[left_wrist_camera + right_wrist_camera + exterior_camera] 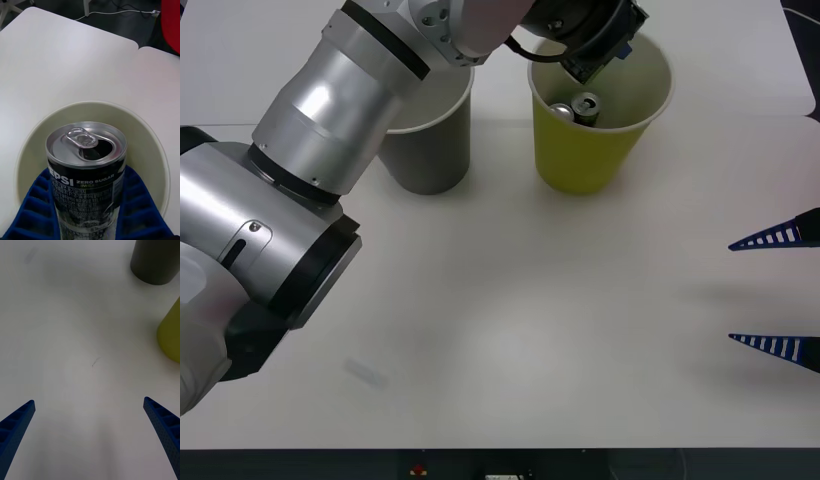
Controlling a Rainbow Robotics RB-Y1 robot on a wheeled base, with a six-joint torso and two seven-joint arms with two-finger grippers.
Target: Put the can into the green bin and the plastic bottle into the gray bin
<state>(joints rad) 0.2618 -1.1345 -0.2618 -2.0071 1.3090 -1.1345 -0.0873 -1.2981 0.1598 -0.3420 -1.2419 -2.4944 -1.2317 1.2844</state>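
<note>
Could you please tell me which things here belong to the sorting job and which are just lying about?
Job:
- can, held by the left gripper in the green bin
- gray bin
- right gripper, open, idle over the table

Lying about:
- cable on the floor
- red object beyond the table

The left arm covers the gray bin's rim at its 9 o'clock side. The right gripper's body is cut off at the front view's 3 o'clock edge. Blue fingers hide the can's lower sides.
</note>
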